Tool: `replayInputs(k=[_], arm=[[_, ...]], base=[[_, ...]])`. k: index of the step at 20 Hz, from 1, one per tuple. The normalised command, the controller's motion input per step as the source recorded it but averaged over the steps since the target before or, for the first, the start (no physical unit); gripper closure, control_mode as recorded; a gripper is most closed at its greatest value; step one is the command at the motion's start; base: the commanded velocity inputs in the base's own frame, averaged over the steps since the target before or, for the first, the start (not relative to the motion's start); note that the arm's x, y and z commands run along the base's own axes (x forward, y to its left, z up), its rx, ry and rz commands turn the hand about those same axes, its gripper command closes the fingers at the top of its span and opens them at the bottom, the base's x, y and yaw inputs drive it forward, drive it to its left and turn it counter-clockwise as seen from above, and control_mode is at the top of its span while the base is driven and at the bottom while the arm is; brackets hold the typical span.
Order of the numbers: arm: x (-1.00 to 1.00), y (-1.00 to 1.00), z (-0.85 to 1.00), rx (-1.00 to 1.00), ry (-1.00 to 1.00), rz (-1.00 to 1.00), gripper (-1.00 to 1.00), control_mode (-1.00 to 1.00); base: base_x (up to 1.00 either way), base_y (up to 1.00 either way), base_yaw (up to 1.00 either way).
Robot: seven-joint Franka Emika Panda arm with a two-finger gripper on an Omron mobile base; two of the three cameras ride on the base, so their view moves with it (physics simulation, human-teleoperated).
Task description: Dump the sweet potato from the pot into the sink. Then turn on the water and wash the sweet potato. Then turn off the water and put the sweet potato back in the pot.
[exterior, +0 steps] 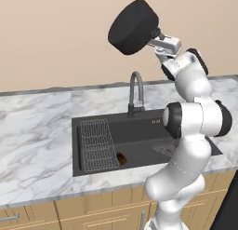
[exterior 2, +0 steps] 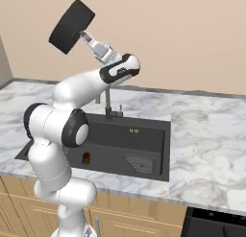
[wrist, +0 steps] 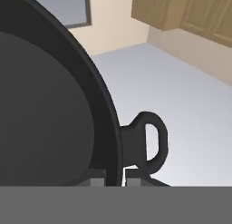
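Gripper [exterior: 158, 40] jaws clenched on rim of pot [exterior: 133, 27], held high and tipped over sink [exterior: 139, 131]; sweet potato [exterior: 122, 158] lies on sink floor beside wire rack [exterior: 96, 145]; faucet [exterior: 135, 91] behind.

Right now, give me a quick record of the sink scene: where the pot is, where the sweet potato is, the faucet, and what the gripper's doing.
pot: held high above the counter, tipped steeply
gripper: shut on the pot's rim, beside a loop handle
sweet potato: lying on the floor of the sink, near its front wall, beside the wire rack
sink: dark basin set in the marble counter
wire rack: in the left part of the basin
faucet: no water visible
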Motion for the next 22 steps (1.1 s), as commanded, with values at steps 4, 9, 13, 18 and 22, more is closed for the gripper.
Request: replayInputs(k=[4,9,13,18,22], arm=[[-0.87,0.48,0.13,-0.36,-0.11,0.0,1.0,-1.0],[-0.96,0.62,0.02,-0.44,-0.16,0.01,1.0,-1.0],[-0.77,0.77,0.0,-0.48,-0.17,0.0,1.0,-1.0],[-0.43,0.85,-0.07,-0.47,-0.13,0.0,1.0,-1.0],[-0.13,0.93,-0.35,-0.46,-0.06,0.0,1.0,-1.0]], base=[[0.0,0.0,0.0],[0.0,0.0,0.0],[0.0,0.0,0.0],[0.0,0.0,0.0],[0.0,0.0,0.0]])
